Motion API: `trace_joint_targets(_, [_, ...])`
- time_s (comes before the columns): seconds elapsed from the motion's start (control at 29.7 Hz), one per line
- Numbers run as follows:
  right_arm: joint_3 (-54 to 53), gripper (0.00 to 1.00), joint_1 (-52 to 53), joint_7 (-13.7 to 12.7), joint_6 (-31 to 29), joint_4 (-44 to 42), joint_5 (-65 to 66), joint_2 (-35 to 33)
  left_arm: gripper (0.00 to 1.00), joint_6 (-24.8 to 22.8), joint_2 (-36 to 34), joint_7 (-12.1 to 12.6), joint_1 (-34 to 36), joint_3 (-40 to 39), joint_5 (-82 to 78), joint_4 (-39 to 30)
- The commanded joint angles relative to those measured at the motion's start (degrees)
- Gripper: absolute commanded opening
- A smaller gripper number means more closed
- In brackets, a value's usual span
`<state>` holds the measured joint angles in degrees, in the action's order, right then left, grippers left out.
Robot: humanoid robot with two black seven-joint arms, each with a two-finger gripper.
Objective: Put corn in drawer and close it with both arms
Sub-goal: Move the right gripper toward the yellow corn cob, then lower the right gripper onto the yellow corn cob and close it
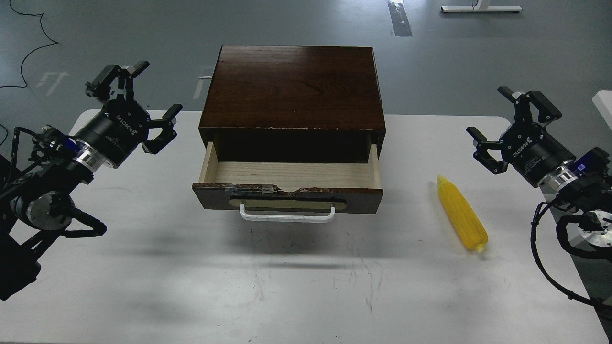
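Note:
The yellow corn point(462, 214) lies on the white table point(296, 282) to the right of the drawer, tip pointing away from me. The dark brown drawer point(288, 188) stands pulled out of its cabinet point(294, 86), pale wood inside and empty, white handle at the front. My left gripper point(135, 102) is open and empty, held above the table left of the cabinet. My right gripper point(508, 123) is open and empty, above and to the right of the corn, apart from it.
The cabinet stands at the table's far middle. Grey floor lies beyond the table, with a cable at far left point(28, 43). A white object's corner point(603, 107) shows at the right edge.

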<state>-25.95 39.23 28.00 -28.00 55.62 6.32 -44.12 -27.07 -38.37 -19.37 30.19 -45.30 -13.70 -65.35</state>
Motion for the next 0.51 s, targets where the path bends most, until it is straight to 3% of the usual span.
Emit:
trace_joint_targets(0.0, [0.11,1.00,7.16,0.00,0.00,1.25,12.26,-7.45,1.00,-0.35,-0.04,-6.37,0.39,-0.49,-1.59,-0.39])
trace_joint_targets(0.13, [0.54,1.00,12.18,0.00,0.00,3.18,27.75,-12.30,1.00,-0.88,0.05,-6.65,0.39,-0.31,-1.68,-0.48])
trace_joint_targets(0.2, [0.63,1.00,14.20,0.00,0.00,6.07,42.30,-14.76,1.00,-0.53,0.31,-6.65,0.39,0.12,-2.46,-0.57])
trace_joint_targets(0.47, [5.61,1.00,13.25,0.00,0.00,14.17,77.38,-15.65,1.00,-0.79,0.75,-7.09,0.22,0.21,-4.32,-2.15])
